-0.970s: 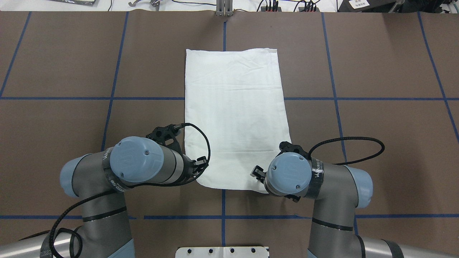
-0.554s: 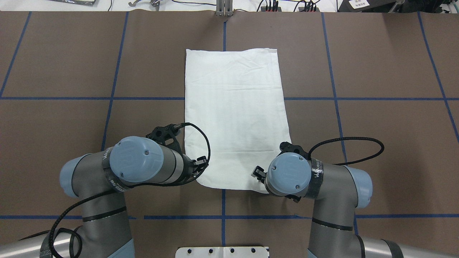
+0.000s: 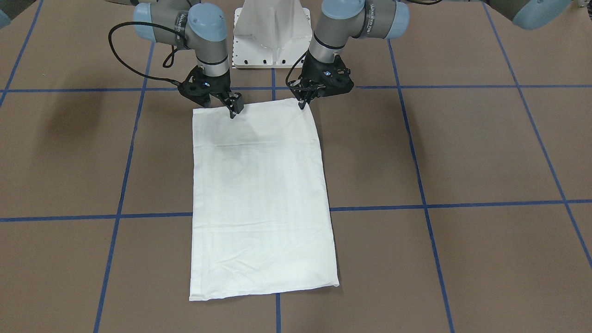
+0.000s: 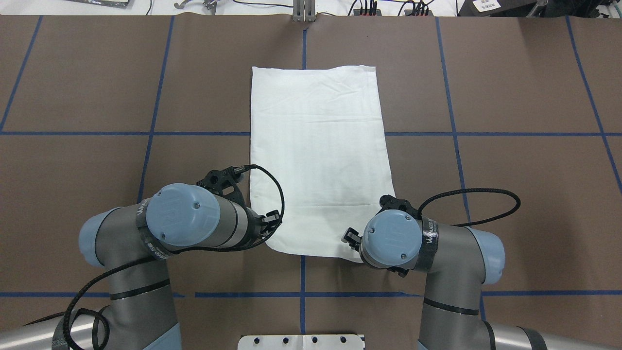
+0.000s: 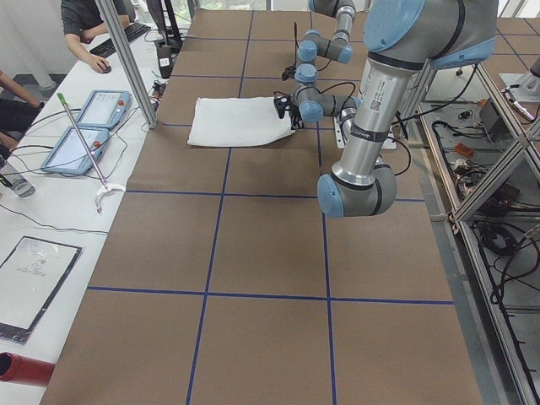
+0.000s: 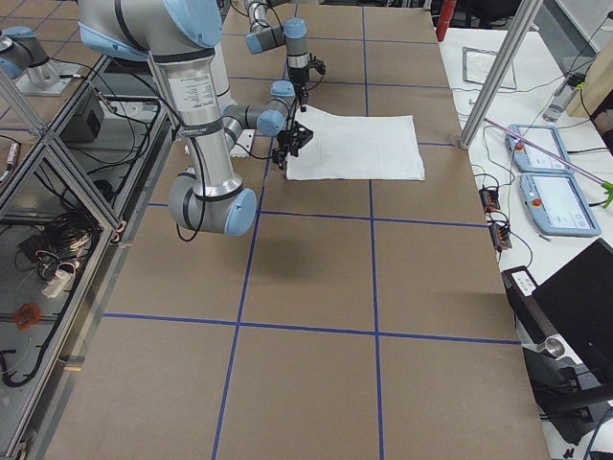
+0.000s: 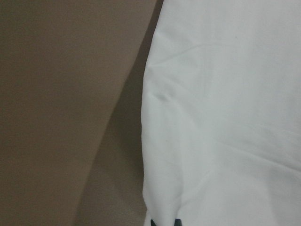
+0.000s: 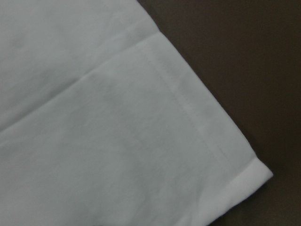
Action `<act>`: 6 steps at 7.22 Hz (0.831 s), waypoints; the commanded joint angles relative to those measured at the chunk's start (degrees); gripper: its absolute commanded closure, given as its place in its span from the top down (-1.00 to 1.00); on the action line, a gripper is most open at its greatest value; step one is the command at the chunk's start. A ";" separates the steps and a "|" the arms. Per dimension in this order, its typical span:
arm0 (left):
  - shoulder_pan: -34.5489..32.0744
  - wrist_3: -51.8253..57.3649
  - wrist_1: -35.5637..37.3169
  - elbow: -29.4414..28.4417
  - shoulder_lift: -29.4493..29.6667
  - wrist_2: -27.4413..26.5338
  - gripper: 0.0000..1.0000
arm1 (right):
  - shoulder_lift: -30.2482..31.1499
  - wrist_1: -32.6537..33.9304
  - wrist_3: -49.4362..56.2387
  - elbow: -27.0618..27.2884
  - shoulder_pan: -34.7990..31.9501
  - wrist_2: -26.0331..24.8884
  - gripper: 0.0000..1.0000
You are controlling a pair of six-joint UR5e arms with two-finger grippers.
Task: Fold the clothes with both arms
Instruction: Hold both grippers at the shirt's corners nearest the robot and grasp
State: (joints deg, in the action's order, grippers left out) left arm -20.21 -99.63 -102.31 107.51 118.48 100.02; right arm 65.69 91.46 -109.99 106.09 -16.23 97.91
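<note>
The white shirt [image 4: 318, 155] lies flat on the brown table, folded into a long rectangle; no collar, sleeves or print show. It also shows in the front view [image 3: 259, 194]. My left gripper [image 3: 302, 104] sits at the shirt's near corner on my left, its tips together on the cloth edge [image 7: 155, 141]. My right gripper [image 3: 234, 111] is down on the near edge, a little in from the other corner [image 8: 254, 174], and is wide open. In the overhead view the wrists hide most of both grippers, left [image 4: 272, 219] and right [image 4: 348, 236].
The white pedestal base [image 3: 270, 32] stands just behind the grippers. Blue tape lines [image 4: 146, 133] divide the brown table. A side bench with tablets [image 5: 84, 126] and seated people runs along the far side. Cables and plugs [image 4: 369, 8] lie at the far edge.
The right wrist moved a little toward the robot's base. The shirt's outline is unchanged.
</note>
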 commanded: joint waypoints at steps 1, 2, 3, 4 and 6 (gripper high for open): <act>-0.10 0.05 0.00 0.16 0.00 0.00 -1.00 | 0.05 -0.14 0.04 -0.09 0.06 0.00 0.98; -0.10 0.05 0.00 0.16 0.00 0.00 -1.00 | 0.05 -0.23 0.12 -0.53 0.32 0.00 0.97; -0.10 0.05 0.00 0.16 0.00 0.00 -1.00 | -0.03 -0.49 0.13 -1.23 0.41 0.00 0.97; -0.18 0.05 0.00 0.16 0.00 0.00 -1.00 | -0.12 -0.49 0.13 -1.23 0.41 0.00 0.97; -0.10 0.05 0.00 0.16 -0.09 0.00 -1.00 | -0.38 -0.49 0.04 -0.71 -0.02 0.26 0.37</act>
State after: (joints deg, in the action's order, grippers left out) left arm -20.33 -99.58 -102.30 107.67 118.42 100.02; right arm 65.52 91.01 -109.92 105.07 -15.94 97.98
